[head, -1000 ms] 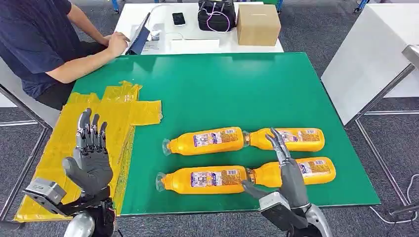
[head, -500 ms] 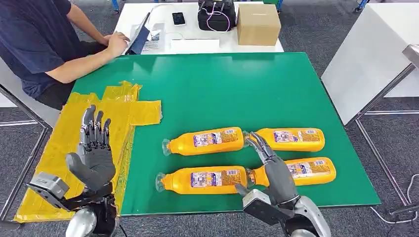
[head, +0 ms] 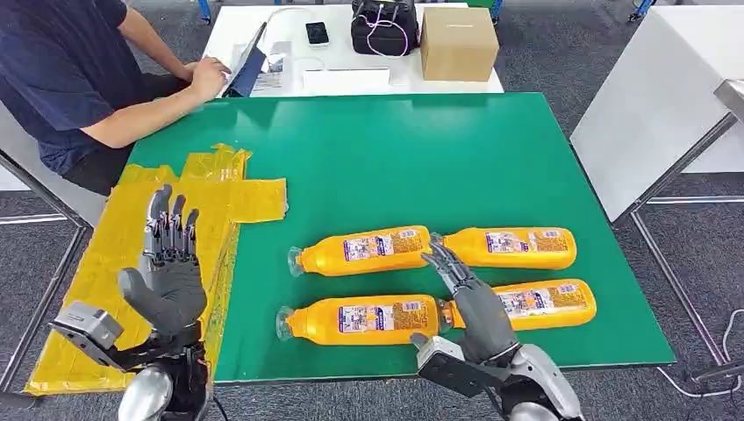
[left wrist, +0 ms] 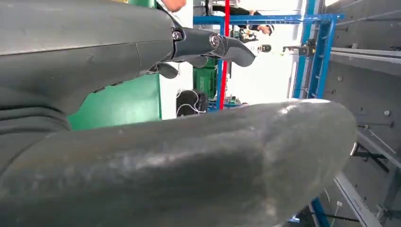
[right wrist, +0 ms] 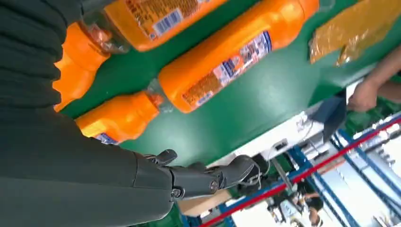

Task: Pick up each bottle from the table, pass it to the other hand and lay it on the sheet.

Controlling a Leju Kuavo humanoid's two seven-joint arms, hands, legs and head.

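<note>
Four orange plastic bottles with printed labels lie on their sides on the green-topped desk (head: 395, 149), in two rows of two: far left (head: 364, 250), far right (head: 513, 247), near left (head: 360, 318), near right (head: 540, 303). Every long axis runs left–right. In each row the necks point left, the left bottle's base meeting the right one's neck at the middle. The right hand (head: 469, 298), fingers spread and holding nothing, hovers above that central junction, apparently lining up a first grasp. The left hand (head: 169, 272), also spread and unladen, stands with fingers tilted up above the crumpled yellow plastic sheet (head: 96, 254), seemingly placed to receive a handover.
</note>
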